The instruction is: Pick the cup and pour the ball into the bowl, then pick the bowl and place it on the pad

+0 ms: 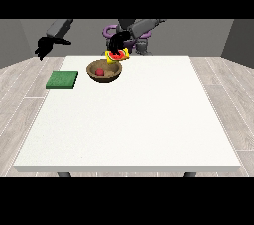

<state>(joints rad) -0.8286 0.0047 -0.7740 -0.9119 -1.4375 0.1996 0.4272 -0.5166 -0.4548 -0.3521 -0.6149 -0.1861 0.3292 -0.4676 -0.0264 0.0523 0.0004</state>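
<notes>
Front view: A white desk (149, 120) fills the middle of the frame, with the robot small at the top centre behind its far edge. The hand at the view's right (118, 42), seen just left of centre near the top of the frame, is curled round a cup (117, 56) with a yellow outside and a red print on it. The cup is tipped on its side, its red print facing the camera, and it hangs just above the far rim of the bowl (104, 72). The brown bowl stands on the desk in the upper left part of the frame, near the desk's far edge. A red ball (99, 72) lies inside the bowl, left of its middle.

The green pad (62, 80) lies flat on the desk at the upper left, close to the desk's left edge and to the left of the bowl, a strip of bare desk between the two.

The hand at the view's left (43, 47) hangs in the air in the upper left corner of the frame, beyond the desk's far left corner, above the floor. It touches nothing and holds nothing; how far its fingers are spread cannot be told.
</notes>
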